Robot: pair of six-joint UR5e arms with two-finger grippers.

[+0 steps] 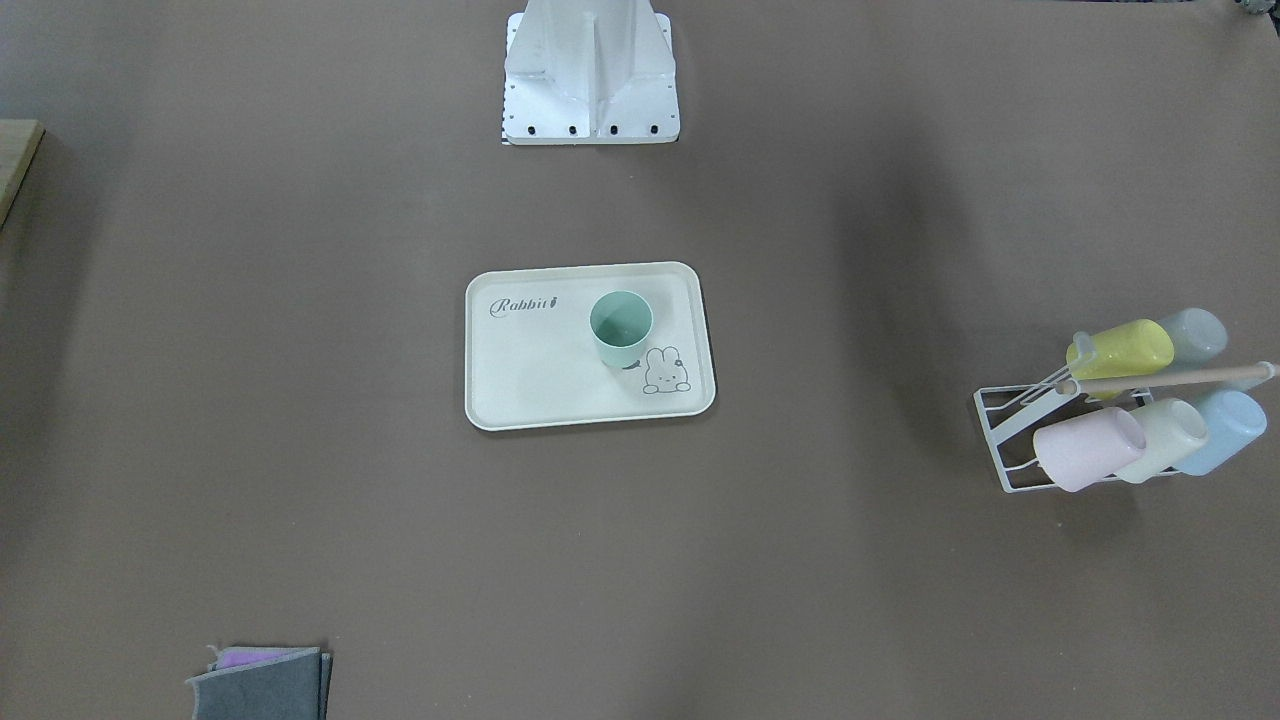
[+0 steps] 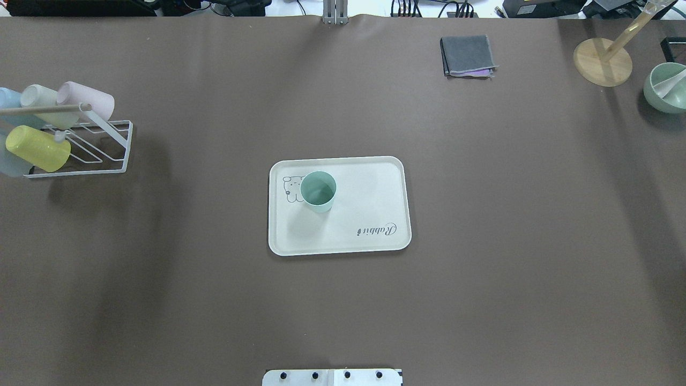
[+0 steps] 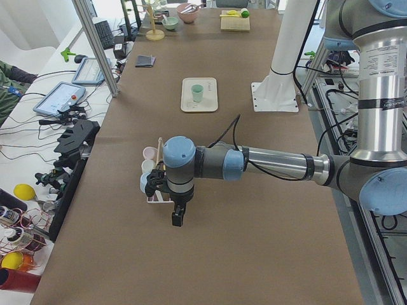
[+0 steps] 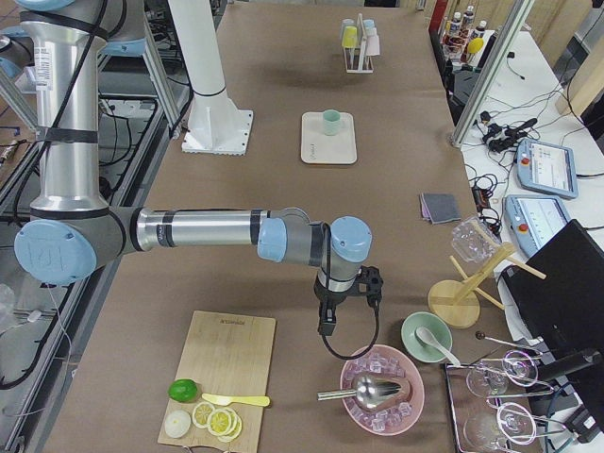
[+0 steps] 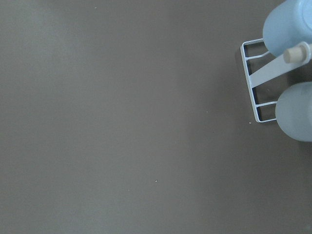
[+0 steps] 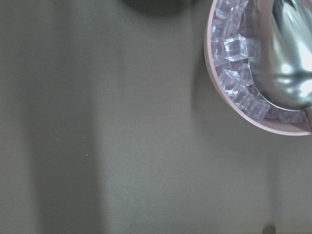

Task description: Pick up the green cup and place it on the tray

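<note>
The green cup (image 1: 620, 328) stands upright on the cream tray (image 1: 540, 385), beside the bunny drawing. It also shows in the overhead view (image 2: 318, 191) on the tray (image 2: 364, 206). No gripper is near it. My left gripper (image 3: 177, 218) shows only in the exterior left view, hanging over the table near the cup rack; I cannot tell if it is open or shut. My right gripper (image 4: 327, 327) shows only in the exterior right view, above the table near the pink ice bowl; I cannot tell its state either.
A white wire rack (image 2: 107, 145) holds several pastel cups at the table's left end. A folded grey cloth (image 2: 467, 55), a wooden stand (image 2: 602, 68) and a green bowl (image 2: 667, 88) are far right. A pink ice bowl (image 4: 382, 389) and a cutting board (image 4: 224, 373) lie at the right end.
</note>
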